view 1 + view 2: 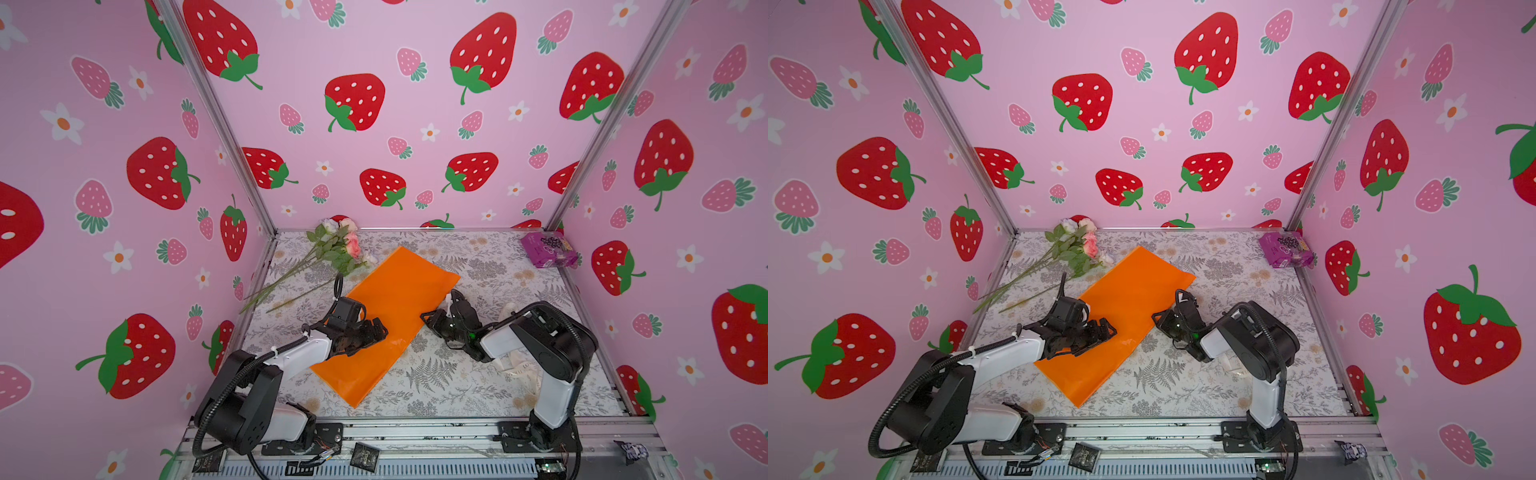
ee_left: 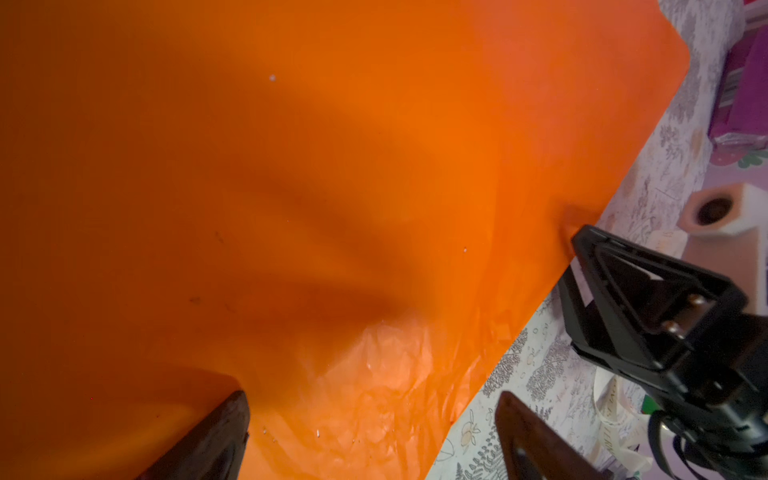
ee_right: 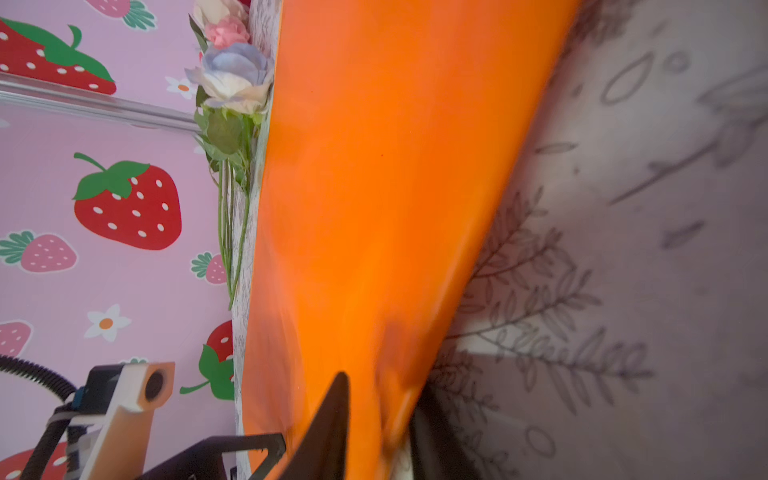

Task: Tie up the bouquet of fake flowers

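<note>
The fake flowers (image 1: 336, 245) (image 1: 1077, 245) lie unwrapped at the table's back left, stems pointing to the left wall; the right wrist view shows them (image 3: 232, 79) beyond the paper. The orange wrapping paper (image 1: 395, 307) (image 1: 1125, 299) lies flat and diagonal mid-table. My left gripper (image 1: 380, 328) (image 2: 372, 399) hovers open over the paper's near left part, with the sheet and its edge showing between the fingers. My right gripper (image 1: 430, 318) (image 3: 382, 386) is at the paper's right edge, one finger above and one below, closing on that edge (image 2: 577, 232).
A purple packet (image 1: 548, 249) (image 1: 1287, 249) sits in the back right corner. A cream ribbon (image 1: 517, 368) (image 2: 606, 399) lies on the floral tabletop (image 1: 457, 382) under the right arm. Strawberry-print walls close in three sides.
</note>
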Robot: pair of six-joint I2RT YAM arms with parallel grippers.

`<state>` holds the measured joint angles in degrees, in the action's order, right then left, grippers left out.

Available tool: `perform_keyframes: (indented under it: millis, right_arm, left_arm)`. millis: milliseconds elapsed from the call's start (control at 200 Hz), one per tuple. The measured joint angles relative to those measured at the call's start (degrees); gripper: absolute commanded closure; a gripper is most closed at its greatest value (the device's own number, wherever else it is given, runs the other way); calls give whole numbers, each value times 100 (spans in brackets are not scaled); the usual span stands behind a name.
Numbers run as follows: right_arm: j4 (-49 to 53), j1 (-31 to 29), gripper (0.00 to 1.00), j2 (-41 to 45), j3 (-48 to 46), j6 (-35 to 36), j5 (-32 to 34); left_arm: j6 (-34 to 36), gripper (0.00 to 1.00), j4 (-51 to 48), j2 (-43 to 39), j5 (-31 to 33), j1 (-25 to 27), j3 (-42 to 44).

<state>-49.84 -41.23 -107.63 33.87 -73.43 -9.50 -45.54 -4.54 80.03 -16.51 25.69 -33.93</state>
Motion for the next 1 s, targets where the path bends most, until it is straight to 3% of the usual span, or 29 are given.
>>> perform_keyframes:
  millis: [55,285,510,635,995]
  right_arm:
    - [-11,109,97,-44,-15,94,-35]
    - [66,796,100,50,-166,828,-645]
    - [1532,2107,100,850,-310,2599,-1060]
    - [2511,2618,100,920,107,3790,-1283]
    - [4892,2590,100,334,1967,6002,-935]
  left_arm:
    - [-66,6,94,61,7,164,-26]
    - [-164,4,-317,-28,197,599,-168]
    - [98,2,-1370,-669,992,535,-632]
    - [315,2,-1696,-715,1215,400,-824]
    - [525,2,-2286,-730,1397,264,-833]
